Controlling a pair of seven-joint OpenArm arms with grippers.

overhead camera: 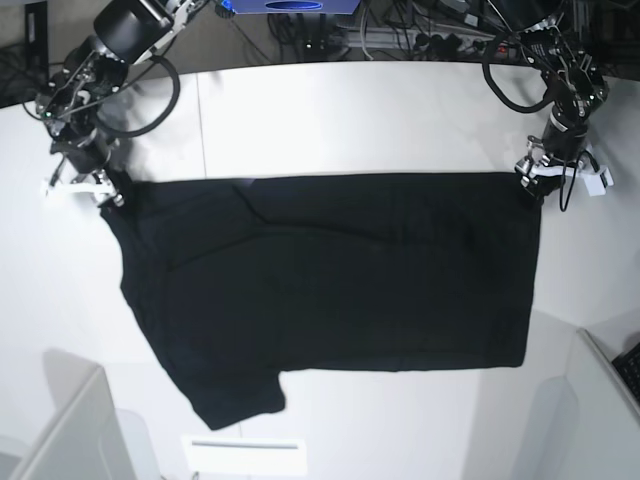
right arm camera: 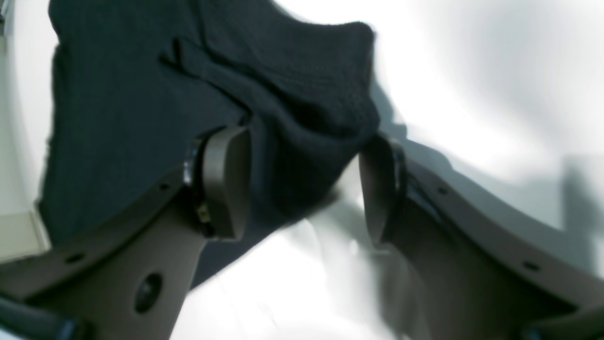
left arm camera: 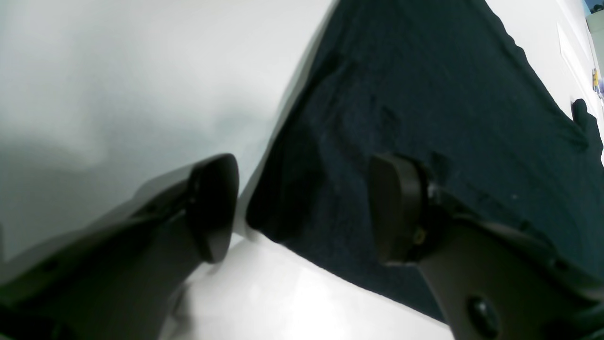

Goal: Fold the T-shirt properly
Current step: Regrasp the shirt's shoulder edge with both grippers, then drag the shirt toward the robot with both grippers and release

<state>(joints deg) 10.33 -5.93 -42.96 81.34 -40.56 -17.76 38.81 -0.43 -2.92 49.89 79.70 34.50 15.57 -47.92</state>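
Observation:
The black T-shirt [overhead camera: 330,280] lies spread flat on the white table [overhead camera: 370,110], plain side up, one short sleeve pointing to the near left. My left gripper [overhead camera: 560,180] is at its far right corner. In the left wrist view the left gripper [left arm camera: 304,208] is open, with that corner of the T-shirt [left arm camera: 424,94] between the jaws and one finger [left arm camera: 396,208] over the cloth. My right gripper [overhead camera: 80,185] is at the far left corner. Seen from the right wrist, the right gripper [right arm camera: 304,186] is open and astride a bunched corner of the T-shirt [right arm camera: 141,118].
A grey partition [overhead camera: 70,430] stands at the near left corner and another [overhead camera: 610,380] at the near right. A white strip [overhead camera: 245,455] lies at the table's front edge. Cables and equipment [overhead camera: 400,30] run along the back.

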